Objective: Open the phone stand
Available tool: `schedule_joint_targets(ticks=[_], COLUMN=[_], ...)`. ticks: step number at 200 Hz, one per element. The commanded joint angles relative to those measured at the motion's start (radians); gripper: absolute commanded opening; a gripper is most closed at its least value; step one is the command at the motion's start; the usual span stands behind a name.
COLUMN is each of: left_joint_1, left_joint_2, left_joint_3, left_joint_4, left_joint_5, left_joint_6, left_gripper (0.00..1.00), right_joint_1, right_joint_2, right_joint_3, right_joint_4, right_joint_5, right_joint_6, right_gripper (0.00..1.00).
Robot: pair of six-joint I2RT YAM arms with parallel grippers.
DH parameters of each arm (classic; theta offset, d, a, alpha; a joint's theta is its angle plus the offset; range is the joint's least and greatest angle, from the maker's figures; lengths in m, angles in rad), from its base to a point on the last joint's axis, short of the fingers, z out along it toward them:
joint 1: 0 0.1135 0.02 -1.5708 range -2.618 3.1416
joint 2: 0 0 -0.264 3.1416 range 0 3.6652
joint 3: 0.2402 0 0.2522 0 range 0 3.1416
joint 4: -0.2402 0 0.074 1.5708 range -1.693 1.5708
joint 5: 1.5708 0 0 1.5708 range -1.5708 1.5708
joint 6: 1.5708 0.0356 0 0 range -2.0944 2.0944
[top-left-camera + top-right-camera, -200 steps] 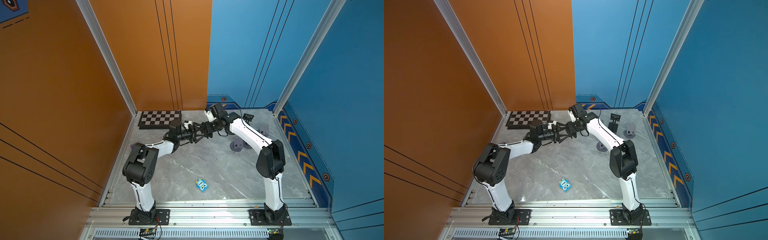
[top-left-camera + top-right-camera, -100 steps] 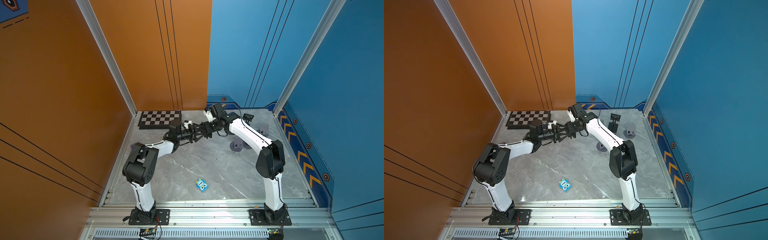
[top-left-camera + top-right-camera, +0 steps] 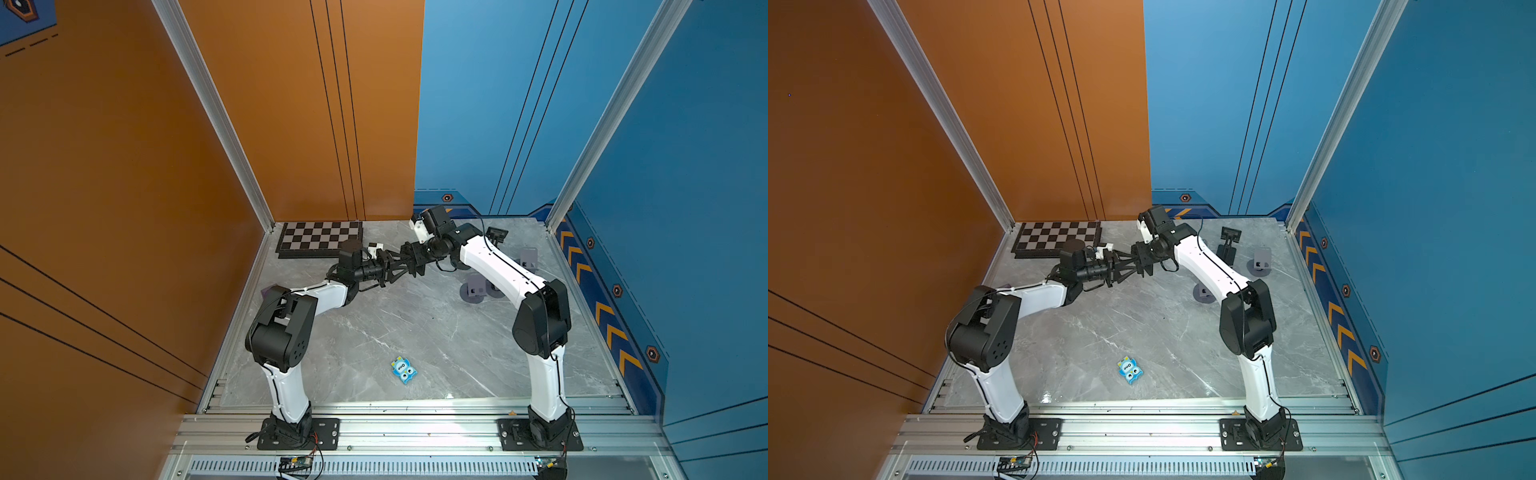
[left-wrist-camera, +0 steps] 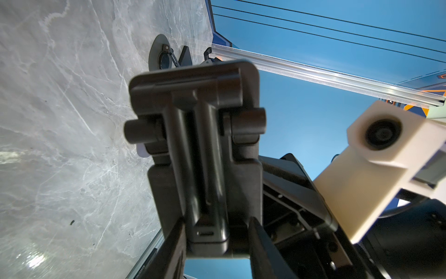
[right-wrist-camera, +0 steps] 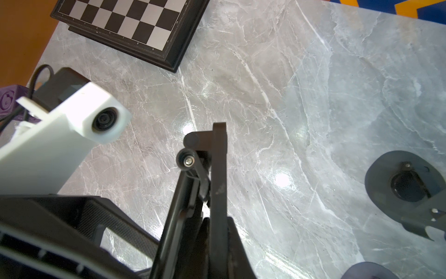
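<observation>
1. Worktop: grey marble, lower centre in both top views.
2. Chessboard: lies flat at the upper left of the worktop, against the orange wall.
3. Phone stand: black, held in the air above the worktop, upper centre in both top views, between the two arms.
4. Left claw: closed around the stand's lower end, one finger on each side.
5. Right claw: clamped shut on the stand's flat plate, seen edge-on.
6. Blue card pack: on the worktop, lower centre, well apart from both claws.
</observation>
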Motion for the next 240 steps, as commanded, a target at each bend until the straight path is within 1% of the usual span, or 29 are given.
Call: schedule_joint_targets(ticks=[1,41,92,106,123,129,141,147,157,163,170,172,176,182,185,203,240], left_joint_1=[0.03,0.062,0.087,0.082,0.074,0.07,0.064,0.061,0.058,0.057,0.057,0.057,0.057,0.056,0.054,0.05,0.037], left_joint_2=[-0.036,-0.072,-0.102,-0.097,-0.086,-0.082,-0.072,-0.068,-0.064,-0.063,-0.063,-0.063,-0.062,-0.062,-0.06,-0.056,-0.051], left_joint_3=[-0.01,-0.055,-0.089,-0.087,-0.077,-0.072,-0.063,-0.058,-0.057,-0.057,-0.058,-0.058,-0.059,-0.057,-0.056,-0.056,-0.056], left_joint_4=[0.015,0.014,0.013,0.014,0.014,0.013,0.014,0.013,0.015,0.015,0.014,0.015,0.015,0.014,0.013,0.014,0.014], left_joint_5=[0.03,0.031,0.033,0.035,0.04,0.042,0.047,0.049,0.051,0.049,0.048,0.047,0.047,0.049,0.05,0.055,0.059], left_joint_6=[0.034,0.04,0.043,0.045,0.046,0.048,0.048,0.049,0.049,0.049,0.049,0.049,0.049,0.05,0.05,0.049,0.05], left_gripper=[0.14,0.12,0.13,0.14,0.19,0.22,0.32,0.41,0.62,0.73,0.84,0.85,0.92,0.98,1.0,0.98,1.0], right_joint_1=[-0.047,-0.069,-0.074,-0.06,-0.041,-0.033,-0.02,-0.013,-0.002,0.001,0.005,0.005,0.007,0.009,0.009,0.01,0.009], right_joint_2=[-0.044,-0.044,-0.044,-0.043,-0.039,-0.04,-0.038,-0.037,-0.037,-0.036,-0.035,-0.035,-0.035,-0.034,-0.034,-0.032,-0.021], right_joint_3=[0.005,-0.003,0.001,0.006,0.014,0.017,0.024,0.028,0.032,0.034,0.034,0.034,0.034,0.034,0.034,0.041,0.055], right_joint_4=[0.005,0.005,0.006,0.006,0.006,0.006,0.005,0.005,0.005,0.005,0.005,0.005,0.005,0.005,0.005,0.005,0.004], right_joint_5=[0.005,0.004,-0.014,-0.016,-0.022,-0.023,-0.029,-0.032,-0.033,-0.032,-0.034,-0.034,-0.034,-0.034,-0.034,-0.036,-0.037], right_joint_6=[0.021,0.024,0.02,0.015,0.012,0.012,0.014,0.014,0.014,0.014,0.015,0.016,0.015,0.016,0.016,0.018,0.021], right_gripper=[0.0,0.0,0.0,0.0,0.0,0.0,0.0,0.0,0.0,0.0,0.0,0.0,0.0,0.0,0.0,0.0,0.0])
